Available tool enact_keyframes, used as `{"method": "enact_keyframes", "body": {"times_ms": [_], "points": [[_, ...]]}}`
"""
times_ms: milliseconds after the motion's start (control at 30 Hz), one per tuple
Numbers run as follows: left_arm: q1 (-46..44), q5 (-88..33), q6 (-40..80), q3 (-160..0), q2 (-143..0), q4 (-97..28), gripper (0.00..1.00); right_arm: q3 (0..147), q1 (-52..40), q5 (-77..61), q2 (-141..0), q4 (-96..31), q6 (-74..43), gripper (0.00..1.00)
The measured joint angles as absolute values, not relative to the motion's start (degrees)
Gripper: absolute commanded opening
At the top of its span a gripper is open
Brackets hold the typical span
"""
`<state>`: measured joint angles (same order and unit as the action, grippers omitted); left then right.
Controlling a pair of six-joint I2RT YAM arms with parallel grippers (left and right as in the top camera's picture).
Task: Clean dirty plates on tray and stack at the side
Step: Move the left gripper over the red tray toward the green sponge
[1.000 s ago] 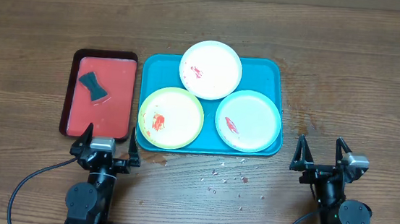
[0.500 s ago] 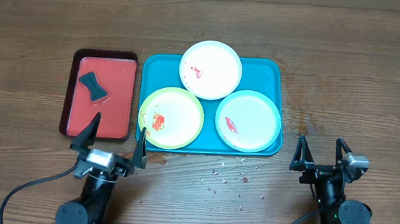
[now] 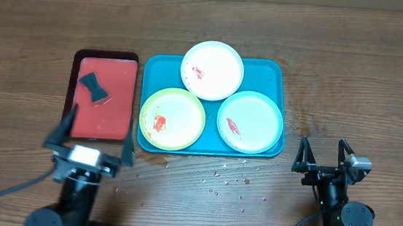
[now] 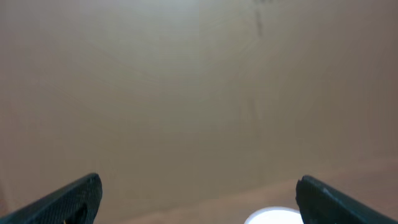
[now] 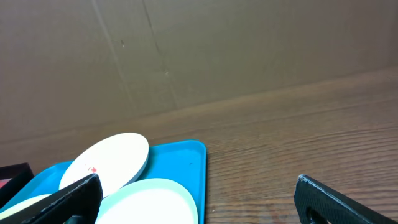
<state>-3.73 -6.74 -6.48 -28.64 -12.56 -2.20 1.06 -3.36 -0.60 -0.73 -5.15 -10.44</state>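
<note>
Wooden bench (image 3: 379, 85), and at its near edge both arms are raised. On the left, the left fingers (image 3: 61, 131) are spread wide with nothing between them. From above, they line up with the near corners of the red tray (image 3: 106, 116). The left wrist camera sees little but brown wall past their tips.

Towards the near right corner, the right fingers (image 3: 302, 155) are splayed just as wide and are empty too. They are above bare wood and well apart from any plate. Between the arms, a scatter of crumbs (image 3: 228, 180) lies just off the near rim of the teal tray (image 3: 272, 69).

That tray is mid-bench, just beside the red one. The yellow-green plate (image 3: 179, 122) sits at its near left corner, with red sauce smeared left of centre. At the near right corner, the green-rimmed plate (image 3: 255, 121) carries a short red streak.

Farther back, the white plate (image 3: 216, 67) overhangs the tray's far rim. It has a small red dab, and it looks tilted from the right wrist view. On the red tray, towards its far left corner, lies a dark bow-shaped piece (image 3: 93, 86).
</note>
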Motion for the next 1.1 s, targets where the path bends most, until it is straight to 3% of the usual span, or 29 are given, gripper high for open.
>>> {"method": "enact_keyframes", "body": {"times_ms": [233, 533, 633, 833, 1100], "points": [[-3.73, -3.57, -7.53, -59.27, -39.40, -32.03, 1.00, 1.06, -3.36, -0.58, -0.62, -5.15, -10.44, 1.00], [0.89, 3.31, 2.28, -80.64, -65.39, -52.99, 1.00, 1.06, -3.38, -0.60, -0.62, -5.15, -10.44, 1.00], [3.75, 3.90, 4.82, -89.27, -71.99, -56.69, 1.00, 1.06, -3.36, -0.60, -0.62, -5.17, -10.46, 1.00], [4.12, 4.69, 8.19, -91.02, -79.55, -61.34, 1.00, 1.06, -3.36, -0.60, -0.62, -5.19, -10.46, 1.00], [9.61, 9.93, 25.87, -91.42, -91.33, -63.44, 1.00, 1.06, -3.36, -0.58, -0.62, -5.15, -10.44, 1.00]]}}
